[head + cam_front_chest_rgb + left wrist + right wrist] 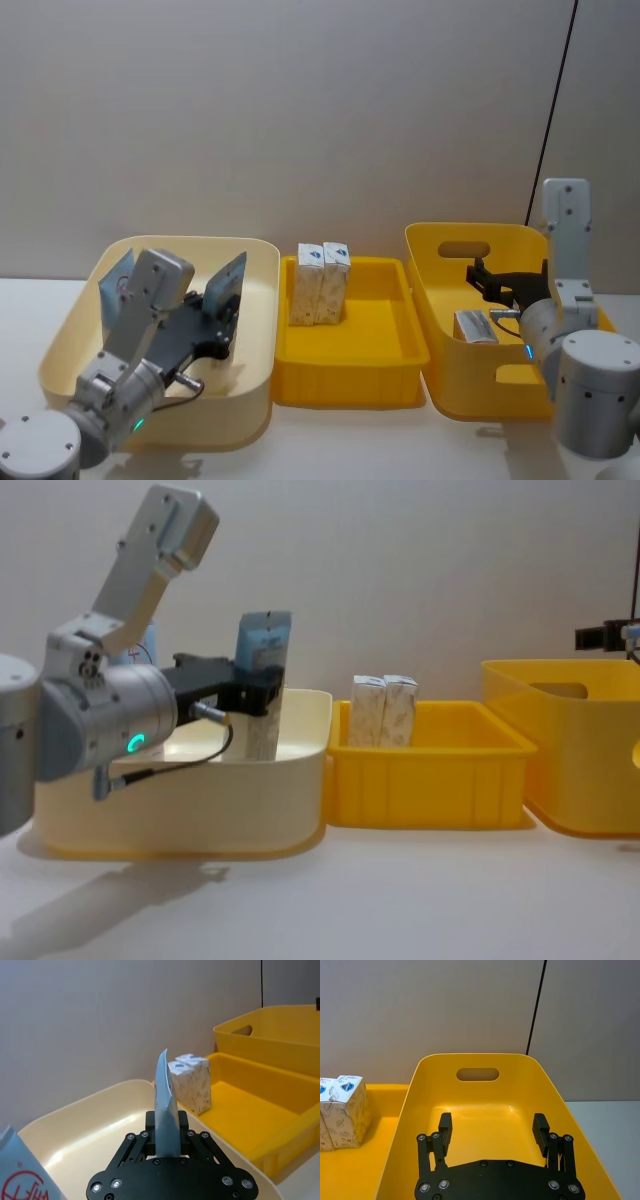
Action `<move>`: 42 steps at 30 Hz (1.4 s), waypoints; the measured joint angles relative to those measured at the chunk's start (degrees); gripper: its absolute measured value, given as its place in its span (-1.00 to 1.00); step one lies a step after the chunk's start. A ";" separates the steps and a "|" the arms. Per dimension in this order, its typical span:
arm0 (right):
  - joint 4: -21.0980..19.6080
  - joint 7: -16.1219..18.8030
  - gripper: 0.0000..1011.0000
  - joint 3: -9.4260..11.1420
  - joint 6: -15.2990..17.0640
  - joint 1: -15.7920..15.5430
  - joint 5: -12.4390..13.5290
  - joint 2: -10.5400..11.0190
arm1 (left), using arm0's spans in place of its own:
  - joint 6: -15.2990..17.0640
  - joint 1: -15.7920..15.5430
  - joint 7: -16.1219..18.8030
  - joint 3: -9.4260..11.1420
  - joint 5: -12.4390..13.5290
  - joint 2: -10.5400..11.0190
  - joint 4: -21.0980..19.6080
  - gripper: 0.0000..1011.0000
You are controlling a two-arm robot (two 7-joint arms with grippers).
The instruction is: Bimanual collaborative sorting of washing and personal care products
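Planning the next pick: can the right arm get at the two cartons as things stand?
Probably yes. The right gripper hangs open and empty over the deep yellow bin; the cartons stand uncovered in the neighbouring tray, nothing above them.

The cream bin [258,300] is noted as smooth moulded plastic with a soft sheen. The yellow tray [355,345] and the yellow handled bin [432,300] are recorded as glossier plastic, with highlights on the walls. The two cartons [320,285] are found to be matt printed paperboard. The squeeze tube [165,1110] is seen as smooth and faintly shiny. The left gripper [167,1120] and right gripper [492,1122] are finished in matt black, with bright metal screw heads. The table [400,900] is observed as matt white.
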 joint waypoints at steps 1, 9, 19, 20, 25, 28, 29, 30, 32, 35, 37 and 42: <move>0.00 0.00 0.98 0.00 0.00 0.00 0.00 0.00 | 0.00 -0.22 -0.16 0.00 0.14 0.06 -0.51 -0.52; 0.00 0.00 0.98 0.00 0.00 0.00 0.00 0.00 | 0.26 -1.82 -1.22 0.06 0.68 0.05 -3.15 -0.52; 0.00 0.00 0.98 0.00 0.00 0.00 0.00 0.00 | -0.63 -4.94 -3.83 -0.22 -0.02 -1.31 -3.15 -0.52; 0.00 0.00 0.98 -0.01 -0.02 0.00 -0.02 -0.01 | -0.78 -5.22 -4.10 -0.25 -0.15 -1.46 -2.93 -0.53; 0.09 0.24 0.98 -0.35 -0.68 0.06 -0.37 0.16 | -2.20 -7.48 -6.33 -0.61 -1.32 -2.64 -0.57 -0.52; 0.13 1.05 0.98 -1.11 -2.04 0.09 -0.82 0.53 | -2.99 -8.78 -7.51 -0.84 -1.94 -3.35 1.01 -0.52; 0.13 1.36 0.98 -1.26 -2.47 0.09 -0.92 0.61 | -3.22 -9.07 -7.89 -0.90 -2.13 -3.51 1.39 -0.52; 0.13 1.59 0.98 -1.49 -2.79 0.09 -0.98 0.74 | -3.55 -9.61 -8.41 -1.01 -2.41 -3.80 2.06 -0.52; 0.13 2.43 0.98 -1.97 -3.72 0.09 -1.21 1.05 | -3.90 -10.13 -8.90 -1.11 -2.65 -4.06 2.76 -0.52; -0.06 3.81 0.98 -2.64 -4.84 0.08 -1.36 1.52 | -4.62 -11.21 -9.93 -1.32 -3.12 -4.67 4.21 -0.52; -0.21 4.68 0.98 -2.97 -5.44 0.05 -1.42 1.75 | -4.94 -11.65 -10.36 -1.41 -3.31 -4.92 4.68 -0.52; -1.02 7.70 0.98 -4.18 -6.73 -0.16 -1.44 2.69 | -6.00 -12.94 -11.78 -1.68 -3.88 -5.73 6.51 -0.52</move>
